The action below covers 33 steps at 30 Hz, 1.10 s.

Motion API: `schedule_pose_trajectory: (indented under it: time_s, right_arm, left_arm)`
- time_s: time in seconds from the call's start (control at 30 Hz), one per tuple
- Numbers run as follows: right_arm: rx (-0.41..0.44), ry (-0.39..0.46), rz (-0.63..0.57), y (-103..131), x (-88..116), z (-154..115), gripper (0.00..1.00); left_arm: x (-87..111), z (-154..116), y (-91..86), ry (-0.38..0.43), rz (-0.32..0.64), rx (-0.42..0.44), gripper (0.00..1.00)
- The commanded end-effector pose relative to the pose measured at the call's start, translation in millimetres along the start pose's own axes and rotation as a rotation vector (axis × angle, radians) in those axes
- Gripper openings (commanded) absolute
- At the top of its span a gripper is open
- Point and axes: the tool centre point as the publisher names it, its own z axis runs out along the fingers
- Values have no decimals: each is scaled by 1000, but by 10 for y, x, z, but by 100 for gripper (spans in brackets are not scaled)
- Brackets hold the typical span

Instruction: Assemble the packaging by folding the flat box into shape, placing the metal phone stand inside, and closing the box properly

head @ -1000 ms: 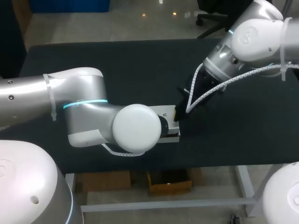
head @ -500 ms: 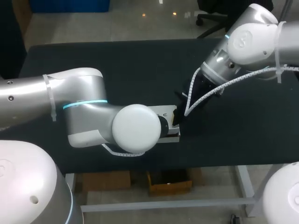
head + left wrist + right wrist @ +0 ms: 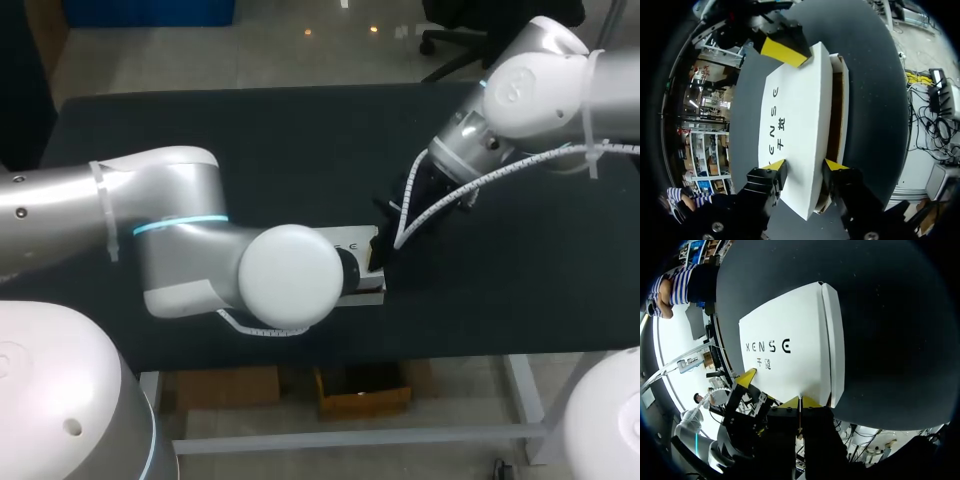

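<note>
Left wrist view shows the lid (image 3: pixel 797 107) of the white cardboard box with dark lettering (image 3: pixel 368 283) not yet seated, so the step in hand looks like the closing. To do it well, I judge that the right fingers (image 3: pixel 809 402), pressed together with nothing between them, should bear straight down on the lid and work toward the side that gapes. Meanwhile the left fingers (image 3: pixel 767 182) should hold firm so nothing slides. A sideways shove would likely skew the lid rather than tuck it.

The left fingers stand apart and appear clamped across one end of the box, one tip at each long side. The right fingers' tips rest on the box's opposite end. Along one long side of the box a brown slit shows under the lid. The metal phone stand is out of sight. Under the box lies the black bench (image 3: pixel 250 130).
</note>
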Motion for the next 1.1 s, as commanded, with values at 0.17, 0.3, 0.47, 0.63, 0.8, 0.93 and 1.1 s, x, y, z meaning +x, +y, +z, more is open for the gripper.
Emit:
schedule_pose_trajectory:
  time_s: [0.17, 0.3, 0.47, 0.63, 0.8, 0.93, 1.1]
  right_arm:
    - [4, 2, 0, 9, 1, -18, 0]
    - [8, 2, 1, 21, -2, -2, 0]
    - [11, 4, 2, 26, -2, 5, 0]
    - [12, 3, 1, 34, 8, 18, 0]
    - [15, 4, 4, 44, 3, 30, 0]
    - [15, 4, 3, 51, 12, 37, 0]
    - [16, 3, 3, 58, 17, 42, 0]
  left_arm:
    - [20, -88, 74, -14, -7, 13, 48]
    - [25, -127, 103, -18, -10, 18, 48]
    - [16, -230, 150, -34, -15, 41, 49]
    - [-37, -398, 204, -59, -24, 87, 48]
    - [-138, -581, 265, -36, -67, 177, 41]
    - [-233, -636, 300, 19, -126, 227, 0]
    - [-280, -574, 293, 73, -166, 258, 0]
